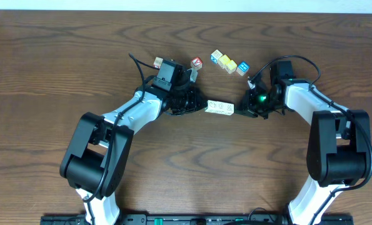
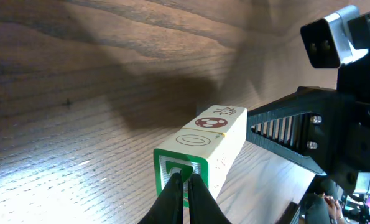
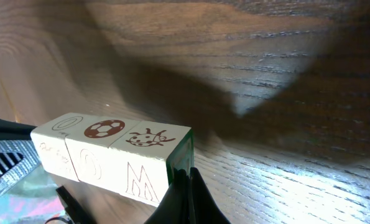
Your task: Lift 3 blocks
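Lying end to end in one short row, the three blocks (image 1: pixel 220 108) were found near the middle of the desk (image 1: pixel 48 56), each touching its neighbour. The left pincer (image 1: pixel 204 106) was closed, its fingers together, with the tips set against the left end of the row. The right pincer (image 1: pixel 239 109) was likewise closed, its tips set against the right end, so the row sat directly between the two. Neither pincer had its fingers around a block; contact was at the end faces only. The left wrist view showed the closed fingertips (image 2: pixel 186 193) meeting a green-framed end face, with the white row running away from them toward the other arm. The right wrist view showed the blocks' upper faces marked, in order, with an oval ring, a football and a small bug, and faint outlined letters on the side faces. A dark shadow lay on the wood beside the row in both wrist views; whether the row was clear of the desk could not be told. Farther back stood loose coloured cubes: one (image 1: pixel 157 62) to the left, a red-faced one (image 1: pixel 197 62) near it, and a cluster of four (image 1: pixel 229 63) to the right, all well apart from the row.
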Robot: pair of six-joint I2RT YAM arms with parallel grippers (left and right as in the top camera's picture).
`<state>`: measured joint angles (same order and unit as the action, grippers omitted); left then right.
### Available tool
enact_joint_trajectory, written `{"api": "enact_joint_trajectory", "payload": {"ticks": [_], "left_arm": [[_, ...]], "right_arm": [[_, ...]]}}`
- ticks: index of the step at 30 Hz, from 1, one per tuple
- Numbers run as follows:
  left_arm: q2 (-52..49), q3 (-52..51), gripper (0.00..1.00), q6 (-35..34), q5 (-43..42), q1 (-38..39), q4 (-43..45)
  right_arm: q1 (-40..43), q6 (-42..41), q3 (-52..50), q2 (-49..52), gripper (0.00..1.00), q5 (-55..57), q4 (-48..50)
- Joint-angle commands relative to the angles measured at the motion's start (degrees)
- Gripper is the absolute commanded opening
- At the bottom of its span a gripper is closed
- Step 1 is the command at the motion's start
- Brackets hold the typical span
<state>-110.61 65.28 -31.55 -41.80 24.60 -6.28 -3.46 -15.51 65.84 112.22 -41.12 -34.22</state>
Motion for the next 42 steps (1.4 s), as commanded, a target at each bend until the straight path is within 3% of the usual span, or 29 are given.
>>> {"api": "enact_joint_trajectory", "payload": {"ticks": [1,42], "left_arm": [[0.6,-0.2,0.07,-0.1,-2.8,1.2,0.0],[4.4,-0.1,0.07,-3.3,-4.1,1.2,-0.1]], "right_arm": [[-2.3,-0.3,0.9,-2.4,0.01,-11.0,0.5],[-2.3,-2.3,0.9,-6.7,0.01,-11.5,0.4]]}}
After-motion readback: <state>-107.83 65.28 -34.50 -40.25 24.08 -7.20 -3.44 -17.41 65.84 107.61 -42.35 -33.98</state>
